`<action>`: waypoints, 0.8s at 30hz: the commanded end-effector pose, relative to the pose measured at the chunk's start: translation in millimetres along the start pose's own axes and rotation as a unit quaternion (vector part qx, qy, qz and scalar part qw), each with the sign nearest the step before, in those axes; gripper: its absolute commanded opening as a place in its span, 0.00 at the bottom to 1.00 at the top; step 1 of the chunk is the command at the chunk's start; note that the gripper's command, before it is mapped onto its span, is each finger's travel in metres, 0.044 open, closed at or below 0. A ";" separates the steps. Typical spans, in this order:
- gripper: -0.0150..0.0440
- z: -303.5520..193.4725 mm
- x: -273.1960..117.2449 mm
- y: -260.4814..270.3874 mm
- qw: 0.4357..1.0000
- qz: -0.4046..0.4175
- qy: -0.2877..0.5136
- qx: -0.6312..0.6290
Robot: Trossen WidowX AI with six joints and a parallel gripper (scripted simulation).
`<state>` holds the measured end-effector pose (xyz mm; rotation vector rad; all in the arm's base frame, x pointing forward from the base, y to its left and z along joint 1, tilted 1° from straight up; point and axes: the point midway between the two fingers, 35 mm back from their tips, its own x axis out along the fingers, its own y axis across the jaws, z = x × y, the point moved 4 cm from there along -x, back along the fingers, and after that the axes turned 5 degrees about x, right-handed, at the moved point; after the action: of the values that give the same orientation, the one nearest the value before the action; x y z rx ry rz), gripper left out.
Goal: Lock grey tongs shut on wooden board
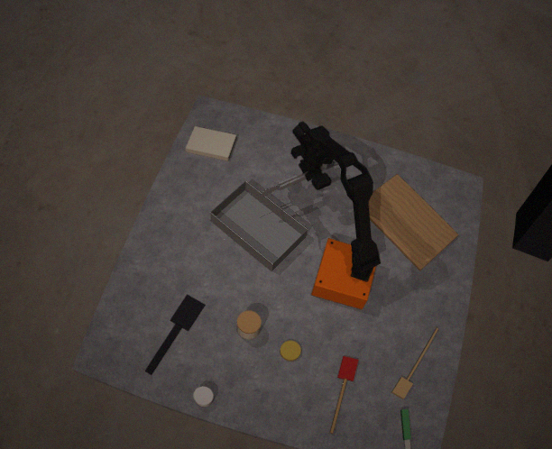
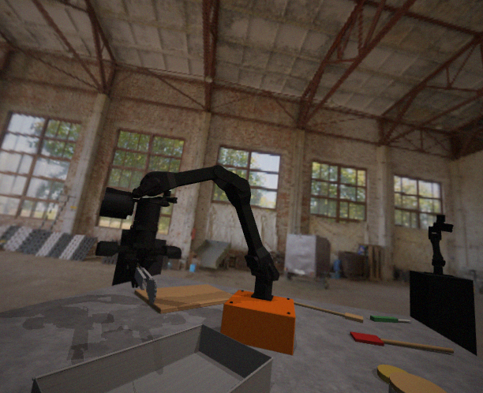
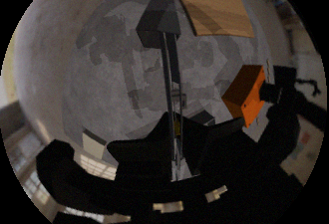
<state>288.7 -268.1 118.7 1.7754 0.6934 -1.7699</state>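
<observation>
My gripper (image 1: 314, 175) (image 2: 136, 282) (image 3: 168, 113) is shut on the grey tongs (image 1: 286, 182) (image 2: 149, 287) (image 3: 167, 67), high over the table behind the tin. The two arms of the tongs lie close together in the wrist view. Their scalloped end points towards the exterior camera and slants downward; a wider grey block is at the far end. Whether the lock has caught cannot be seen. The roasting tin (image 1: 243, 240) (image 2: 233, 350) holds nothing. The wooden board (image 1: 414, 217) (image 2: 191, 296) (image 3: 214, 7) lies bare, right of the gripper in the top view.
My orange base (image 1: 339, 272) (image 2: 258, 325) (image 3: 241, 97) stands between tin and board. A cream block (image 1: 211, 143) (image 3: 94, 143) lies at the back left. A black spatula (image 1: 188, 312), a jar (image 1: 248, 323), a yellow disc (image 1: 290, 350) and a red-headed spatula (image 1: 347, 368) lie at the front.
</observation>
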 end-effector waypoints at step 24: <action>0.00 136.2 -4.3 -31.4 0.968 0.005 -0.006 0.250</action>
<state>176.8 -336.0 119.2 2.0560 0.2842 -2.0621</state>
